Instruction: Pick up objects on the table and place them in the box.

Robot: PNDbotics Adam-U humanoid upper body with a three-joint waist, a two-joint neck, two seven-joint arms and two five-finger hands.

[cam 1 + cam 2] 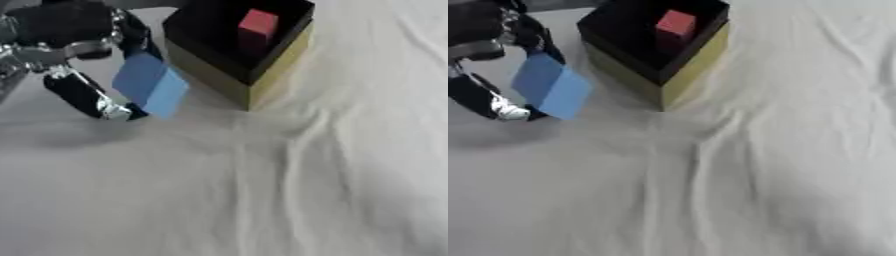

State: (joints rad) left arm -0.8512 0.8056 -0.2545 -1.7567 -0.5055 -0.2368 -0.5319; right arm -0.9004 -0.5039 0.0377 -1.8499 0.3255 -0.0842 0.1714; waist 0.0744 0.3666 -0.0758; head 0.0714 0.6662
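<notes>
Blue block (150, 85): held off the cloth, tilted, in the left hand (83, 55), just left of the box (249, 75) and higher than its rim. It is pinched between a finger above (136, 37) and a digit below (87, 97), so the hand is closed on it. Flat faces and sharp corners are seen; it is judged stiff and light, probably foam or wood, not fragile. The faces look smooth, so some slipping or turning in the pinch is possible, the more so as it hangs askew. A hold across two opposite flat faces is judged best.

Box: open-topped, dark inside, yellow walls, set cornerwise with one corner toward the camera. A red block (257, 22) is already inside, toward the right side. Room is left in the left part of the opening.

Edges: the near left rim stands between block and opening; the block's lower corner is judged likely to catch it unless it is kept high.

Cloth (306, 190): white, wrinkled, with folds running from the box corner downward. Nothing else is seen on it.

Right hand: not seen in either view.
</notes>
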